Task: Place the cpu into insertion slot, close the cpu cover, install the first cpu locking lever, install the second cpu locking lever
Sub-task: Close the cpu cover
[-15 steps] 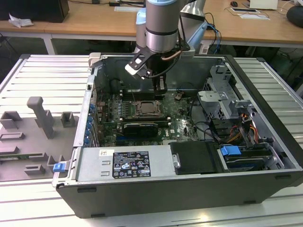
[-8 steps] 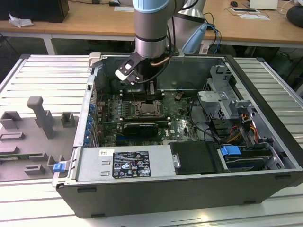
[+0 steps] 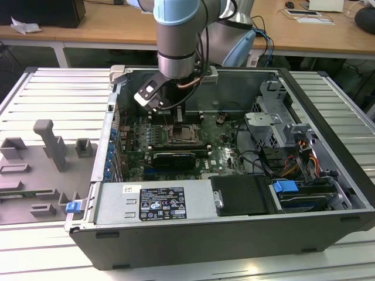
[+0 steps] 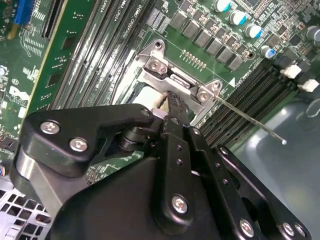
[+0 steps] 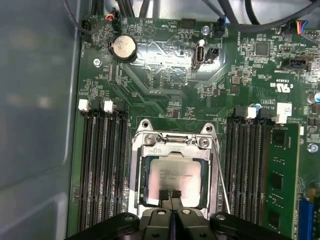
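The cpu (image 5: pixel 175 172), a dull silvery-beige square, lies in the socket on the green motherboard. The cpu cover (image 5: pixel 172 149), a thin silver frame, lies down around it, and the chip shows through its open centre. My gripper (image 5: pixel 170 196) is shut with its two black fingertips pressed together, holding nothing, right at the cover's edge opposite the hinge. In the second wrist view a black finger (image 4: pixel 174 102) reaches down beside the beige chip (image 4: pixel 149 96). One thin wire locking lever (image 5: pixel 220 180) stands free along the socket's side, also seen slanting up (image 4: pixel 250 120). In the exterior view the gripper (image 3: pixel 176 124) hangs over the socket (image 3: pixel 186 137).
Rows of black memory slots (image 5: pixel 102 165) flank the socket on both sides. The open computer case (image 3: pixel 193 234) sits on a slatted metal table, with drive bays and cables (image 3: pixel 287 146) at the exterior view's right. Grey fixtures (image 3: pixel 50 146) stand at the exterior view's left.
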